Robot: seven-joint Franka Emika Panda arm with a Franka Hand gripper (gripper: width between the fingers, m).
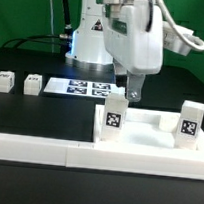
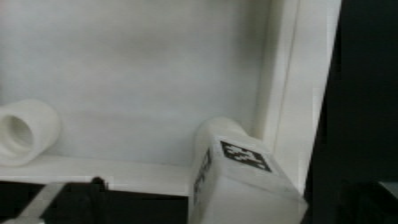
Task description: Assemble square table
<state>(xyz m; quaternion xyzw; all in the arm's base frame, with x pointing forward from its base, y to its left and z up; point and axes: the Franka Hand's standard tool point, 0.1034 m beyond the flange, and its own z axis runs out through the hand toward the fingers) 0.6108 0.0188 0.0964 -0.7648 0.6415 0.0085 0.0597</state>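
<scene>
Closest to me, the long white wall strip (image 1: 37, 134) runs across the front of the black table (image 1: 30, 104). Just behind it on the right lies the square tabletop (image 1: 147, 136). Two tagged legs stand upright in it, the left leg (image 1: 114, 119) and the right leg (image 1: 189, 120). The gripper (image 1: 136, 94) hangs over the tabletop near the left leg, its claw spread and holding nothing. Far left, two loose legs (image 1: 32, 82) sit beside the marker board (image 1: 91, 88).
</scene>
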